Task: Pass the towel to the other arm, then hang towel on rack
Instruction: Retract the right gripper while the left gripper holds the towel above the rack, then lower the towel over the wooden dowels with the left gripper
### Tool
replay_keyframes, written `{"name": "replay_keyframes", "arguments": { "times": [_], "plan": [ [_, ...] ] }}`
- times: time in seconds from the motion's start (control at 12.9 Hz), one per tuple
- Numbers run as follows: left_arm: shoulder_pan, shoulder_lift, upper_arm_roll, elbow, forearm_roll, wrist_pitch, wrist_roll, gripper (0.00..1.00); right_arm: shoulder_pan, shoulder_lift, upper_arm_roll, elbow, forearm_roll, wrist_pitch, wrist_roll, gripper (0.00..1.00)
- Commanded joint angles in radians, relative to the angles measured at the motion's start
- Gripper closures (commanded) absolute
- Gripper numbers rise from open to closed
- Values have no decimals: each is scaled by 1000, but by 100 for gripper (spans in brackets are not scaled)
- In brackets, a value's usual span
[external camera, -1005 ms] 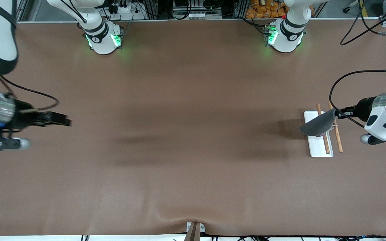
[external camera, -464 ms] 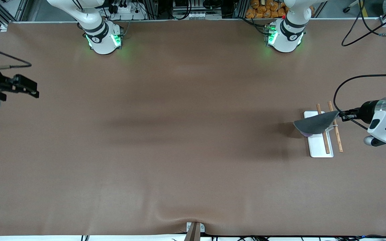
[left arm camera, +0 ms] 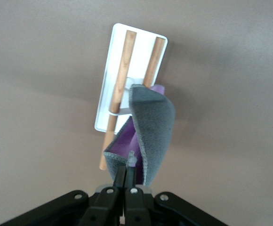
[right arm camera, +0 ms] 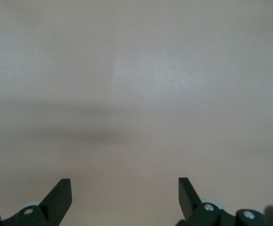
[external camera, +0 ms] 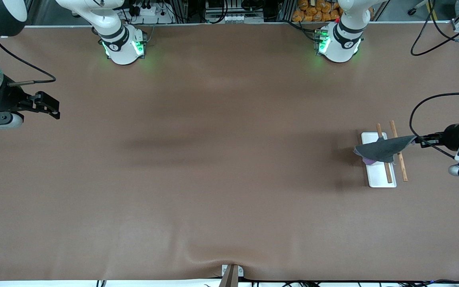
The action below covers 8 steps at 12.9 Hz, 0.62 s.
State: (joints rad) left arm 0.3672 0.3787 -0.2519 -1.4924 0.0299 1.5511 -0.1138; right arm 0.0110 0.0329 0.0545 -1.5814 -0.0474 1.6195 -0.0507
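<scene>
The dark-grey towel (external camera: pixel 381 149) with a purple reverse drapes over the rack (external camera: pixel 377 177), a white base plate with two brown wooden rods, at the left arm's end of the table. My left gripper (external camera: pixel 416 140) is shut on the towel's corner, just off the rack's outer rod. In the left wrist view the towel (left arm camera: pixel 150 127) hangs folded from my left gripper (left arm camera: pixel 131 170), over the rack (left arm camera: pixel 109 101). My right gripper (external camera: pixel 56 109) is open and empty above the table at the right arm's end; the right wrist view shows its fingers (right arm camera: pixel 61 195) spread over bare table.
The brown table mat (external camera: pixel 221 159) covers the whole table. Cables (external camera: pixel 424 103) loop by the left arm near the rack. A small bracket (external camera: pixel 231 273) sits at the table's edge nearest the front camera.
My left gripper has pulled the towel outward across the rack's rods, so it lies lower and flatter on them. My right arm has drawn back to its end of the table.
</scene>
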Motion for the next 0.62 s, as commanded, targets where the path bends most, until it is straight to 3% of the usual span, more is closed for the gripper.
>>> {"name": "replay_keyframes", "arguments": {
  "times": [0.0, 0.54],
  "plan": [
    [24, -1, -4, 6, 24, 7, 72, 100, -23, 22, 15, 87, -23, -41, -3, 0],
    [102, 15, -1, 9, 24, 41, 278, 100, -17, 21, 18, 106, -12, -46, -3, 0]
  ]
}}
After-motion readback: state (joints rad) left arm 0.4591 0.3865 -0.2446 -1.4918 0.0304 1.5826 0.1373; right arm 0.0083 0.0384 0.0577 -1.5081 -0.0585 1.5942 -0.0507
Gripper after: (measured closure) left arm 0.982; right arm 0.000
